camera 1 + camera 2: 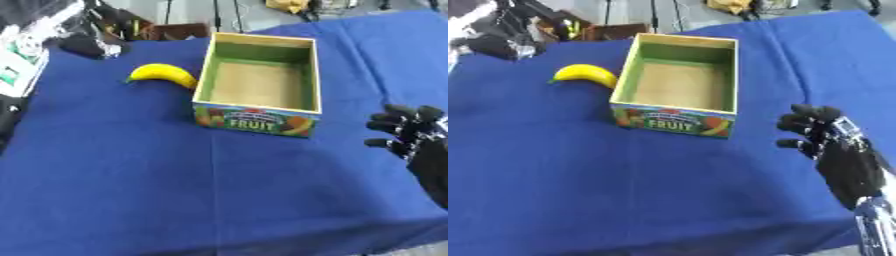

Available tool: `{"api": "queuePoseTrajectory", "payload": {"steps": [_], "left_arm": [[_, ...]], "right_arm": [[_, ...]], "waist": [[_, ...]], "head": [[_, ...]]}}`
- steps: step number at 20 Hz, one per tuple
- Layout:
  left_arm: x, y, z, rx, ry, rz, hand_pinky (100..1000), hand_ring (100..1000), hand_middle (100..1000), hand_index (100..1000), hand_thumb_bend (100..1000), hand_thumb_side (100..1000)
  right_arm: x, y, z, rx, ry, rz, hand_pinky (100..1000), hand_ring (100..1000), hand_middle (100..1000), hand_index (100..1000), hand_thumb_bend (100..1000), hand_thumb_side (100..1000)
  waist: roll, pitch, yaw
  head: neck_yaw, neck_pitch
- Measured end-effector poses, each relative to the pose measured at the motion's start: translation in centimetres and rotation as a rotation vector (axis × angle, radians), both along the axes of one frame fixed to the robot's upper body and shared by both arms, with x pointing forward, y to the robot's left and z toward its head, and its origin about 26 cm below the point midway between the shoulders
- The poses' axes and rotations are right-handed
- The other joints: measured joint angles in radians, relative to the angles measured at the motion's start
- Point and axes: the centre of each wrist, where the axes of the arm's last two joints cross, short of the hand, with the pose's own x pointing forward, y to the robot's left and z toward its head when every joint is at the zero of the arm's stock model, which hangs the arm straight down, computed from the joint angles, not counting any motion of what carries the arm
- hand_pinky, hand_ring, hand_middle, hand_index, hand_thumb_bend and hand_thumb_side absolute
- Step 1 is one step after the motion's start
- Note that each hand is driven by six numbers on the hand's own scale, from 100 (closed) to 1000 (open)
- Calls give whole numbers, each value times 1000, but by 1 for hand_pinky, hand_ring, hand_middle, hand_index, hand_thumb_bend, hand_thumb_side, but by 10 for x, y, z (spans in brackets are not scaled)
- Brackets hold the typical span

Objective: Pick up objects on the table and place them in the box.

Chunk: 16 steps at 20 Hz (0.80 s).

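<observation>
A yellow banana [164,74] lies on the blue cloth, just left of the box and close to its far left corner. The cardboard box [256,119] has green inner walls and a front label reading FRUIT; it stands open at the table's middle back with only its bare brown floor showing inside. My right hand [839,151] hovers to the right of the box, a little nearer than its front corner, apart from it. Its fingers are relaxed and slightly bent and hold nothing. My left hand is raised over the table's far left corner.
Blue cloth [175,190] covers the whole table in front of the box. My black and white left hand is above the far left corner, and part of its white arm shows at the left edge. Cables and small items lie beyond the far edge.
</observation>
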Motion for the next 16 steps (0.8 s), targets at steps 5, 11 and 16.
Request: {"api": "queuePoseTrajectory", "payload": {"steps": [5,11,16], "left_arm": [[8,7,-13,57,-8,35,709,713,693,800,408,205],[11,8,-27,130,-19,61,725,736,710,802,377,193],[12,3,-30,184,-50,57,731,746,726,798,373,180]], "right_arm": [[1,4,3,-7,-13,27,732,836,747,862,100,846],[1,5,3,-11,-17,43,733,837,747,862,100,847],[2,8,6,-20,-32,51,733,837,747,862,100,848]], "waist": [[2,14,-31],[2,33,-57],[2,56,-68]], "head": [[9,0],[17,0],[19,0]]}}
